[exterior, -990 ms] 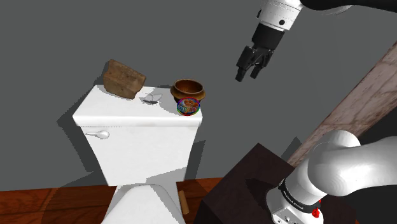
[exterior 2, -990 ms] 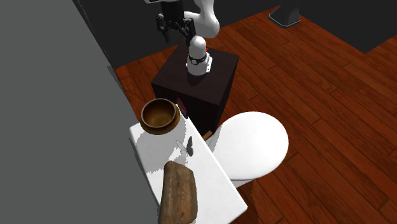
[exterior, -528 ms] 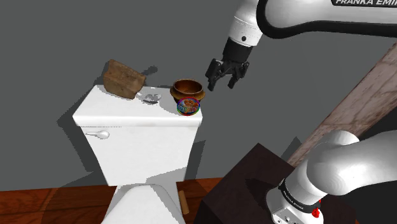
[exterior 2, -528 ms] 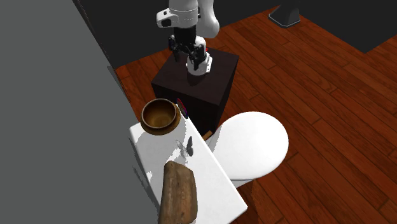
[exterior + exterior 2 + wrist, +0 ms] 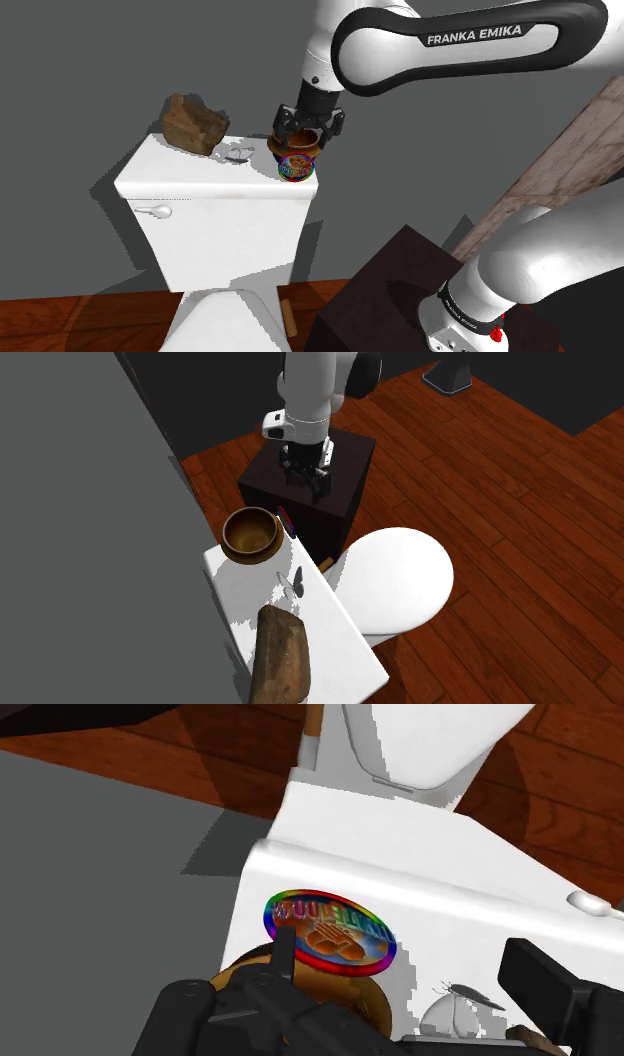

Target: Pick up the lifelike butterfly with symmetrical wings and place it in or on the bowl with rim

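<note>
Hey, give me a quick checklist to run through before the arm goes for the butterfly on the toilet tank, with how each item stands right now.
1. Both fingers apart, clasping nothing: ok.
2. The butterfly lying uncovered on the tank lid: ok.
3. The gripper above the butterfly: not ok. It hangs at the bowl, and the butterfly lies further to the shoulder view's left.
4. The bowl upright and empty: ok, judging by the second exterior view.
5. The brown block apart from the butterfly: ok, close but not touching.
</note>
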{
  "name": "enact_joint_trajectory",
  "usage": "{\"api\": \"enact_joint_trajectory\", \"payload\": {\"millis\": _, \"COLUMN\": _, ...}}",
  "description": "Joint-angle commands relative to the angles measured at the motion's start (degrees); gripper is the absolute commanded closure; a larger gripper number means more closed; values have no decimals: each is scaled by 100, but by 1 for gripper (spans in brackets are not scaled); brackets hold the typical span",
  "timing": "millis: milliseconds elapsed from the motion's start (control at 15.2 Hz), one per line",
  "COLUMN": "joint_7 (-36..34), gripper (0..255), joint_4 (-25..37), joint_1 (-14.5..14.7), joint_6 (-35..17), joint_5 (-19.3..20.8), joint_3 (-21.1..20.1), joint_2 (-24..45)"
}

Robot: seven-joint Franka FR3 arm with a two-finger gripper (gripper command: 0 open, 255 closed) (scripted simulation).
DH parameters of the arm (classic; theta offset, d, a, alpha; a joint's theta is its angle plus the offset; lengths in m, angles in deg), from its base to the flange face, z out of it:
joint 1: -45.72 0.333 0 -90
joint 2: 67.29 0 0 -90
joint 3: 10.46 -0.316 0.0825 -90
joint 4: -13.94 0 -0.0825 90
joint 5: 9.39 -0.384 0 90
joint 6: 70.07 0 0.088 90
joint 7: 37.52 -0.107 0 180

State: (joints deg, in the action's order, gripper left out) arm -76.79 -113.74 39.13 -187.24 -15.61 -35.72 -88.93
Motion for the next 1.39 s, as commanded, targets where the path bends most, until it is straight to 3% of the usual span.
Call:
{"api": "enact_joint_trajectory", "payload": {"millis": 0, "joint_7": -587, "gripper": 0, "joint_4": 261, "joint_1": -136, "joint_6": -230, "joint_5": 250, "joint_3": -295, "joint_2": 463}}
{"api": "enact_joint_trajectory", "payload": {"millis": 462, "joint_7": -2704, "gripper": 0, "joint_4": 1426, "joint_1": -388, "joint_6": -584, "joint_5": 1756, "joint_3": -955, "joint_2": 2283}}
{"api": "enact_joint_trajectory", "payload": {"millis": 924, "joint_7": -4459, "gripper": 0, "joint_4": 3131, "joint_1": 221, "joint_6": -230, "joint_5": 3278, "joint_3": -694, "joint_2": 4181}}
{"api": "enact_joint_trajectory", "payload": {"millis": 1320, "joint_7": -4643, "gripper": 0, "joint_4": 3198, "joint_1": 315, "joint_6": -449, "joint_5": 3506, "joint_3": -552, "joint_2": 4522}}
